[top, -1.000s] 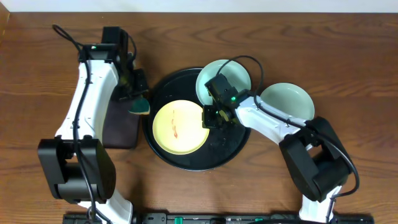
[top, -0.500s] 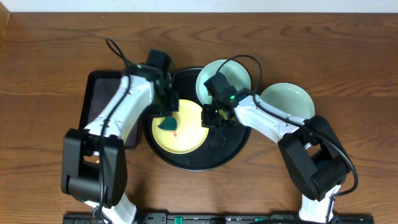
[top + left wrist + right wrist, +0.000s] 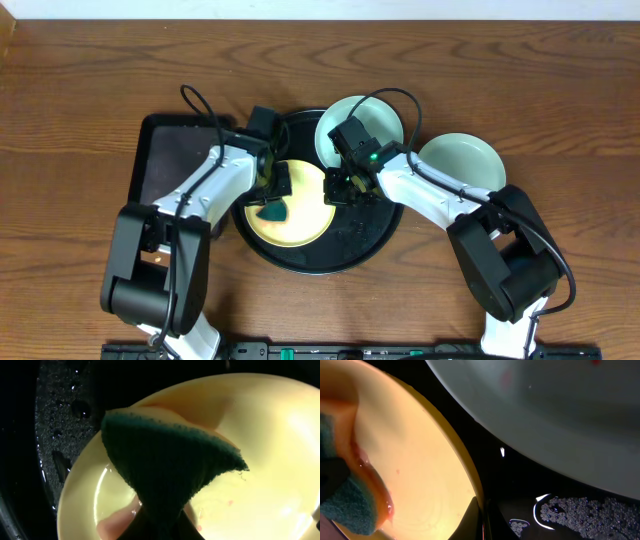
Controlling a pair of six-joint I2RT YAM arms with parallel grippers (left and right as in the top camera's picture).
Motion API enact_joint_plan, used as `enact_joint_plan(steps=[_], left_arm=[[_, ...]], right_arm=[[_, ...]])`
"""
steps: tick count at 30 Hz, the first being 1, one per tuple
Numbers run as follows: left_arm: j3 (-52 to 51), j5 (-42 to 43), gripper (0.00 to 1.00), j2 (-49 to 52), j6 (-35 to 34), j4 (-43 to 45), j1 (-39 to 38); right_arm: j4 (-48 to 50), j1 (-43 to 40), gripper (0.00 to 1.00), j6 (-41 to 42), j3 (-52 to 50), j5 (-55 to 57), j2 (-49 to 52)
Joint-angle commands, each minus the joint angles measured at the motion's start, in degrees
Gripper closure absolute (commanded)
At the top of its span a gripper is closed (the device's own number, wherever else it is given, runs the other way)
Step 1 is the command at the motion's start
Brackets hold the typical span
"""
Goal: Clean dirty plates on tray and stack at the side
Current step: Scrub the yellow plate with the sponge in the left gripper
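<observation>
The pale yellow plate (image 3: 300, 205) lies in the round black tray (image 3: 355, 245). My left gripper (image 3: 270, 205) is shut on a dark green sponge (image 3: 165, 465) and presses it onto the yellow plate (image 3: 270, 435); faint red specks show on the plate beside it. My right gripper (image 3: 338, 190) is shut on the yellow plate's right rim (image 3: 470, 485). One mint-green plate (image 3: 352, 118) leans on the tray's back rim and shows in the right wrist view (image 3: 560, 410). The other mint-green plate (image 3: 462, 162) sits on the table to the right of the tray.
A rectangular black tray (image 3: 165, 170) lies on the table left of the round tray. Water drops lie on the round tray's floor (image 3: 580, 510). Both arms reach over the round tray.
My left arm has swung right from the rectangular tray to the yellow plate with the sponge, then drawn it towards the plate's front side. The right gripper has stayed on the rim.
</observation>
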Motion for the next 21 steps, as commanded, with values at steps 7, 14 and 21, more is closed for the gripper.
enact_joint_plan(steps=[7,14,21], left_arm=[[-1.5,9.4,0.92,-0.2,10.1,1.3,-2.4],[-1.5,-19.2,0.93,-0.2,-10.6,0.5,-2.4],[-1.4,-18.7,0.93,-0.2,-11.2,-0.4,-2.5]], right_arm=[[0.0,0.1,0.99,0.3,1.0,-0.5,1.6],[0.0,0.1,0.99,0.3,1.0,-0.5,1.6],[0.1,0.1,0.99,0.1,1.0,-0.5,1.6]])
